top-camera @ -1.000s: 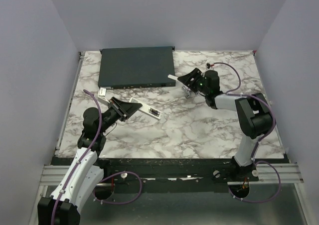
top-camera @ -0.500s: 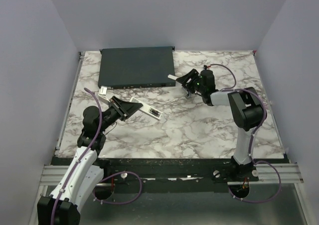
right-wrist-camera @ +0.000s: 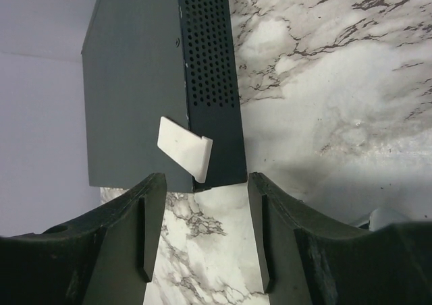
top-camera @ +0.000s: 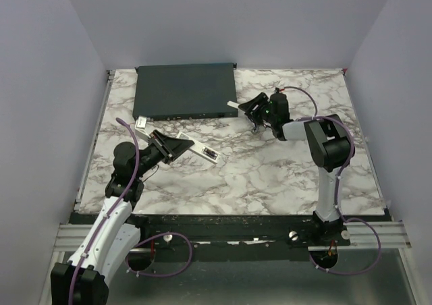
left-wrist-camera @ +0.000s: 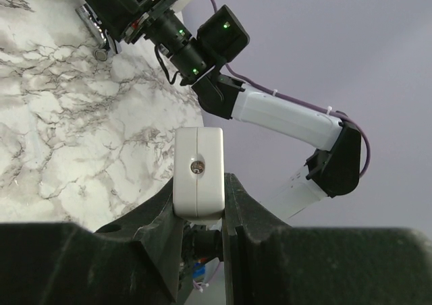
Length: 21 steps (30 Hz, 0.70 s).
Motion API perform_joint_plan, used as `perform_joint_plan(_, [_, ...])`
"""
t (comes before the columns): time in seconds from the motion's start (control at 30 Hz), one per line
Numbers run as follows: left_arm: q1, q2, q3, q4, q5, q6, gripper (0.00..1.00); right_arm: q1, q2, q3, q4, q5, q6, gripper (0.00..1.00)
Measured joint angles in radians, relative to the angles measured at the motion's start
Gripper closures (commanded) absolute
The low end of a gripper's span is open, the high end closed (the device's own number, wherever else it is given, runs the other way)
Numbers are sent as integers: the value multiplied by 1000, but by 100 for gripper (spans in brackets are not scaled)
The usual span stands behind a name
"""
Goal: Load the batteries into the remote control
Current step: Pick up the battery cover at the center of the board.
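Remote control (top-camera: 196, 148): smooth white plastic bar at 9 o'clock above marble table (top-camera: 270, 177), clamped by left gripper (left-wrist-camera: 198, 207). Right gripper (right-wrist-camera: 202, 204) jaws apart; flat white cover (right-wrist-camera: 183, 146) at its 12 o'clock, against perforated dark box (right-wrist-camera: 135, 82).

The remote (top-camera: 197, 148), a slim white bar with a dark patch near its 4 o'clock end, is clamped at its 10 o'clock end in the left gripper (top-camera: 169, 146). Its white cover (right-wrist-camera: 183, 146) leans tilted against a dark box (right-wrist-camera: 135, 82), at the remote's 1 o'clock. What looks like a slim battery (left-wrist-camera: 100, 45) lies on the counter (top-camera: 270, 170) toward 2 o'clock.

Right gripper (right-wrist-camera: 206, 190) spread; white cover (right-wrist-camera: 183, 148) at box (right-wrist-camera: 135, 82) corner
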Motion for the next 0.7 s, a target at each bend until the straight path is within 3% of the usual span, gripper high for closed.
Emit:
perform_joint_plan(0.2, [0, 11, 1, 0, 3, 0, 100, -4, 35, 24, 21, -15, 14, 44])
perform_joint_plan(0.47, [6, 13, 1, 0, 5, 0, 100, -5, 67, 27, 76, -43, 39, 54])
perform_joint_plan(0.7, [12, 13, 1, 0, 7, 1, 100, -5, 87, 37, 103, -48, 50, 54])
